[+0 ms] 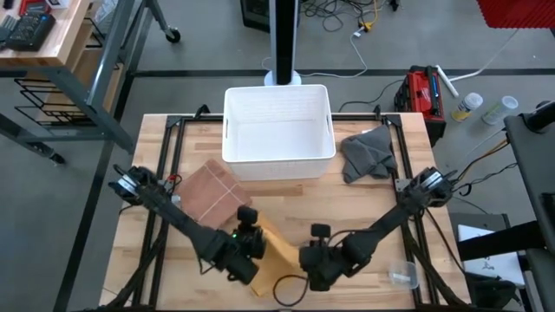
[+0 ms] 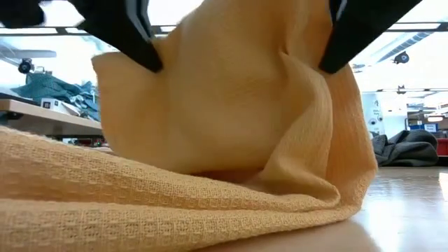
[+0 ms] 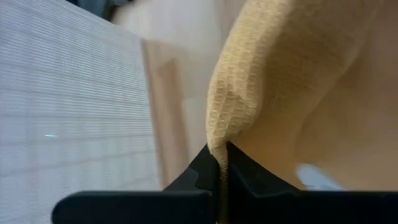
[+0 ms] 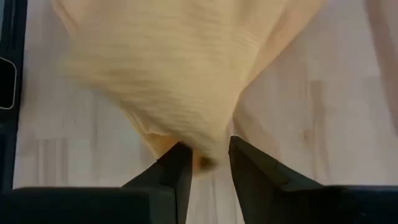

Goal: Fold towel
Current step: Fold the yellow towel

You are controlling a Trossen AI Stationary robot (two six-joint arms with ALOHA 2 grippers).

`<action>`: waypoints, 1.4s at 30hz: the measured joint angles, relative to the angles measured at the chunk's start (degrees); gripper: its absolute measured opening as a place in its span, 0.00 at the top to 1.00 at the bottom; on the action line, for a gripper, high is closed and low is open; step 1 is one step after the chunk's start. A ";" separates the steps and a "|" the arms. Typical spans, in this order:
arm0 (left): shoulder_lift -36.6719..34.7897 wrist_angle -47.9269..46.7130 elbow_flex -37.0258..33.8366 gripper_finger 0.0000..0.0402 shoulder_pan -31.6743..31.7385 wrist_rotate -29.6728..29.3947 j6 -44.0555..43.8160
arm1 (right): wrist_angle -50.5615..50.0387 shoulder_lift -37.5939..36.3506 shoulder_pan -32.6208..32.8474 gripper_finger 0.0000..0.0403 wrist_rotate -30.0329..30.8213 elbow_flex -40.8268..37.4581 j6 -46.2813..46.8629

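Note:
A yellow waffle-weave towel [image 1: 274, 250] lies near the table's front edge between my two grippers and fills the low view [image 2: 238, 112]. Its lower folds rest on the table, and its upper part is raised between dark fingers at the low view's top. My left gripper [image 1: 255, 260] is at the towel's left side, shut on it [image 3: 221, 165]. My right gripper [image 1: 305, 260] is at its right side, closed on a bunched part [image 4: 210, 160]. My left gripper pinches a narrow edge or fold of the towel [image 3: 217, 146] between its two fingers. The cloth rises out of the fingertips and bulges beyond them; one layer or several, I cannot tell. My right gripper holds a bunched, gathered part of the towel [image 4: 200, 149] between its two fingers, which stay a little apart around the bunch. The cloth fans out wide beyond the fingertips, over the wooden table top.
A white basket [image 1: 277, 130] stands at the far middle. A folded brown towel [image 1: 212, 191] lies in front of it to the left, and a crumpled grey towel [image 1: 368, 154] lies at its right. A clear plastic cup [image 1: 403, 276] sits near the front right.

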 joint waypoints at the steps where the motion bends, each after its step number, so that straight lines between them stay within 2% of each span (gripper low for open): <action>1: -0.07 0.09 0.00 1.00 0.72 -0.96 1.79 | -0.25 -0.04 0.43 0.76 0.64 0.20 0.00; 8: -1.27 6.02 -0.29 1.00 5.40 -3.20 16.38 | -1.06 -0.49 1.43 0.80 3.23 0.80 1.63; 16: -1.62 12.47 -0.66 1.00 11.04 -2.02 26.78 | -12.40 -2.61 2.55 0.77 7.94 0.80 9.02; 25: -1.61 18.92 -3.65 1.00 18.40 4.56 32.22 | -13.02 -3.10 2.23 0.66 9.32 0.76 9.80; 33: -1.60 19.52 -4.61 1.00 20.73 5.87 34.27 | -20.22 -4.44 0.00 0.50 18.68 0.69 15.39; 37: -1.65 19.48 -4.61 1.00 20.94 5.98 34.85 | -20.08 -5.05 -1.84 0.43 18.55 0.69 15.61; 42: -2.14 19.39 -4.61 1.00 20.84 6.04 36.02 | -20.34 -5.14 -4.94 0.42 17.39 -0.95 14.44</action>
